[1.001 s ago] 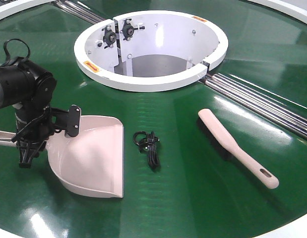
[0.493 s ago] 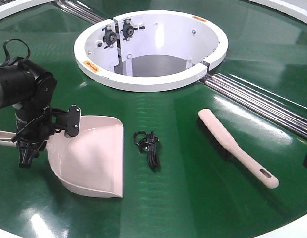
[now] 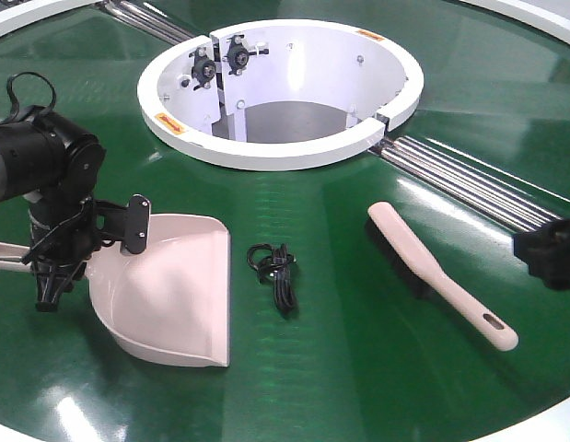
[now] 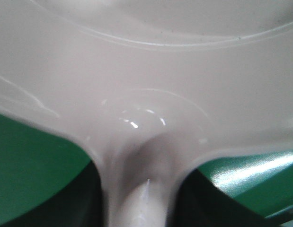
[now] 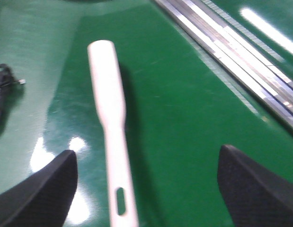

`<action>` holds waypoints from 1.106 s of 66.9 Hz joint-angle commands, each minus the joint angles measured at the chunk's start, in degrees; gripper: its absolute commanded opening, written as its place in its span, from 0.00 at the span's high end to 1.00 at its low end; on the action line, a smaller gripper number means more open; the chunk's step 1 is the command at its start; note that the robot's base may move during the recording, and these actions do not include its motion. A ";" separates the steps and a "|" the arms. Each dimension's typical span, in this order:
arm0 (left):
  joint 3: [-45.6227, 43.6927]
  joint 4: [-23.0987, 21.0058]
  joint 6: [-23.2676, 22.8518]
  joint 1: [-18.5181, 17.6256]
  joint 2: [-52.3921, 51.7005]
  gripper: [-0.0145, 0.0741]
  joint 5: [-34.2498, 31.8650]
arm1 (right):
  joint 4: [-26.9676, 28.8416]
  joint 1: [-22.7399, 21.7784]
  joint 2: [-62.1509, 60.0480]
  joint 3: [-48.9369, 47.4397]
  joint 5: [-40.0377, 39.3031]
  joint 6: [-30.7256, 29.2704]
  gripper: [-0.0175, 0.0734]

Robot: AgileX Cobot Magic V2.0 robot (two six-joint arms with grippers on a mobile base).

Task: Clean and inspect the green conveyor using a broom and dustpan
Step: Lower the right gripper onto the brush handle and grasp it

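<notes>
Writing: two orange stickers [image 3: 165, 119] on the white hub [image 3: 294, 147] at 12 o'clock, unreadable. Dustpan [image 3: 174, 295] sits at 8 o'clock on the green conveyor [image 3: 358, 368]. Left pincer [image 3: 50, 276] is clenched on its handle; the front and left wrist views show the fingers against the neck. Broom [image 3: 432, 272] lies flat at 4 o'clock. Right pincer [image 5: 146, 165] is released, spread wide over the broom handle. Black cord [image 3: 275, 272] lies between dustpan and broom.

My left wrist camera gives a close blur: the dustpan [image 4: 146, 80] overruns all 4 edges, and the fingers [image 4: 56, 208] are dark smudges against either side of its handle. From the front, that handle [image 3: 3, 255] runs off the left edge and the right gripper [image 3: 548, 254] is cut by the right one. On the right wrist view, its 2 fingers [image 5: 37, 189], the broom [image 5: 110, 113] and a black cable [image 5: 1, 90] are cropped and soft.
</notes>
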 commanded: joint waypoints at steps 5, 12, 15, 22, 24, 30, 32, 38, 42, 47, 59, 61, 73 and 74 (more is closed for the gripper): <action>-1.66 0.70 -1.38 -0.29 -2.80 0.84 -0.67 | 5.28 -0.22 8.13 -8.81 2.80 -4.44 0.17; -1.66 0.70 -1.38 -0.29 -2.80 0.84 -0.67 | 4.82 -0.17 14.70 -13.97 7.30 -4.44 0.17; -1.66 0.70 -1.38 -0.29 -2.80 0.84 -0.67 | 4.77 -0.17 16.74 -16.13 9.38 -4.44 0.17; -1.66 0.70 -1.38 -0.29 -2.80 0.84 -0.67 | 4.83 -0.17 22.00 -20.38 12.46 -4.44 0.17; -1.66 0.70 -1.38 -0.29 -2.80 0.84 -0.67 | 4.83 -0.17 22.89 -21.31 13.16 -4.44 0.17; -1.66 0.70 -1.38 -0.29 -2.80 0.84 -0.67 | 3.72 1.52 25.99 -23.59 14.11 -4.44 0.17; -1.66 0.70 -1.38 -0.29 -2.80 0.84 -0.67 | 2.64 2.95 27.10 -24.21 14.13 -4.44 0.17; -1.66 0.70 -1.38 -0.29 -2.80 0.84 -0.67 | -2.01 7.11 29.61 -26.26 13.96 -3.54 0.17; -1.66 0.70 -1.38 -0.29 -2.80 0.84 -0.67 | -5.46 9.12 31.37 -27.76 14.71 -0.71 0.17; -1.66 0.70 -1.38 -0.29 -2.80 0.84 -0.67 | -7.90 9.62 34.05 -30.04 17.23 2.89 0.17; -1.66 0.70 -1.38 -0.29 -2.80 0.84 -0.67 | -8.81 9.62 41.01 -34.22 26.90 2.75 0.17; -1.66 0.70 -1.38 -0.29 -2.80 0.84 -0.67 | -8.81 9.62 41.70 -34.40 27.54 2.23 0.17; -1.66 0.70 -1.38 -0.29 -2.80 0.84 -0.67 | -8.30 9.62 45.83 -34.41 27.13 2.05 0.17; -1.66 0.70 -1.38 -0.29 -2.80 0.84 -0.67 | -8.35 9.62 46.12 -34.41 27.13 2.05 0.17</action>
